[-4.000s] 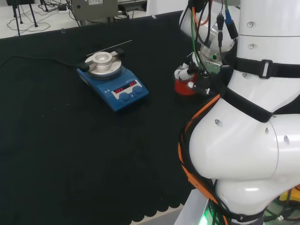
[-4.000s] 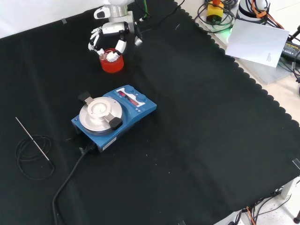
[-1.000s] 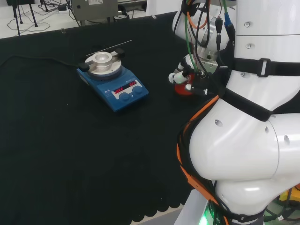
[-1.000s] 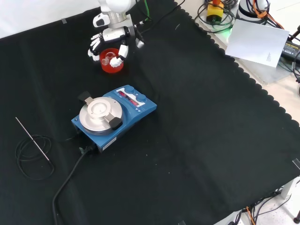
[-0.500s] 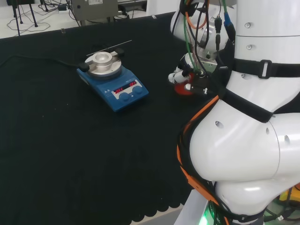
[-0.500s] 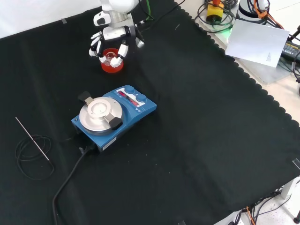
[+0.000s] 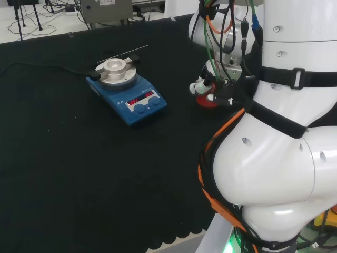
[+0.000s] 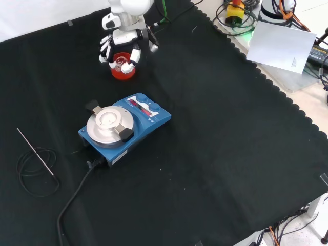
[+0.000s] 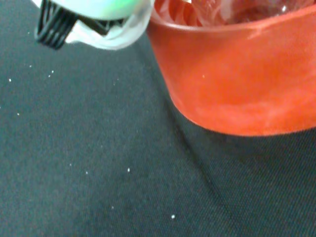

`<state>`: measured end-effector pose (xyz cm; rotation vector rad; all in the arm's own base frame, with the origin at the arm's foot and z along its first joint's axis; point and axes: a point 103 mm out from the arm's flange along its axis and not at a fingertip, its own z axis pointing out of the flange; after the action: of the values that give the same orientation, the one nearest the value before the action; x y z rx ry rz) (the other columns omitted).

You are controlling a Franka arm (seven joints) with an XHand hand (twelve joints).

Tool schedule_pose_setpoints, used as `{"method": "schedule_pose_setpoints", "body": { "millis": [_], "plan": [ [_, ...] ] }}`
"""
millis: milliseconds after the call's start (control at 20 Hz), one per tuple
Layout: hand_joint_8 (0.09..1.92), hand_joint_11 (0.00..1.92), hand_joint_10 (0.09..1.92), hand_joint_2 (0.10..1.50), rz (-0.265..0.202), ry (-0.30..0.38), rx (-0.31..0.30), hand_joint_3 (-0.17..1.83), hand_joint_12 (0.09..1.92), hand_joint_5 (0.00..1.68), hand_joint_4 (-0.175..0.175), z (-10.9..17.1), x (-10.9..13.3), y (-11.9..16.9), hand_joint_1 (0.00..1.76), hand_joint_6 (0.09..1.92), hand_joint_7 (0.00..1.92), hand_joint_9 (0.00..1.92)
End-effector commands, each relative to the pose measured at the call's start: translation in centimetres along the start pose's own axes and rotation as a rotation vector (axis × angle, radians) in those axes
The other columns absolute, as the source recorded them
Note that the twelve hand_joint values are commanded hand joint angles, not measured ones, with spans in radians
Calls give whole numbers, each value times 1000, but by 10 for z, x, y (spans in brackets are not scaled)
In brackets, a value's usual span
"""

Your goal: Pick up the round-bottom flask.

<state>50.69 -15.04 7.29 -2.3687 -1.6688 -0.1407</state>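
Red ribbed stand [image 8: 123,70] (on the black worktop [image 8: 215,133]) carries the clear round-bottom flask [image 8: 120,63], the hand's [image 8: 121,42] fingers [image 8: 135,55] curled round it

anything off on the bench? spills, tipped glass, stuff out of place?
Nothing stands out. The flask sits in its red stand with the hand around it. The blue hotplate sits level, and the cloth looks dry.

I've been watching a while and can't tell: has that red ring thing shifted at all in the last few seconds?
No. In the front view the red stand sits at the same spot relative to the blue hotplate as before; only the hand above it has shifted.
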Motion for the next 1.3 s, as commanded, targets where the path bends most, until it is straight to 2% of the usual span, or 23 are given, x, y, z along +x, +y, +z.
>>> {"method": "schedule_pose_setpoints", "body": {
  "millis": [50, 350, 800, 1300],
  "plan": [
    [604, 320, 556, 550, 3, 16, -39, 874, 1318, 1258, -33, -20, -3, -2, 1176, 806, 568, 779],
    [604, 326, 553, 547, 10, 36, -82, 915, 1317, 1223, -14, -41, -3, -11, 1166, 891, 573, 785],
    [607, 337, 553, 549, 14, 63, -105, 940, 1317, 1196, 3, -59, -1, -24, 1156, 953, 573, 788],
    [608, 343, 553, 550, 11, 180, -137, 946, 1318, 1188, 7, -85, 31, -36, 1154, 969, 572, 789]
  ]
}}
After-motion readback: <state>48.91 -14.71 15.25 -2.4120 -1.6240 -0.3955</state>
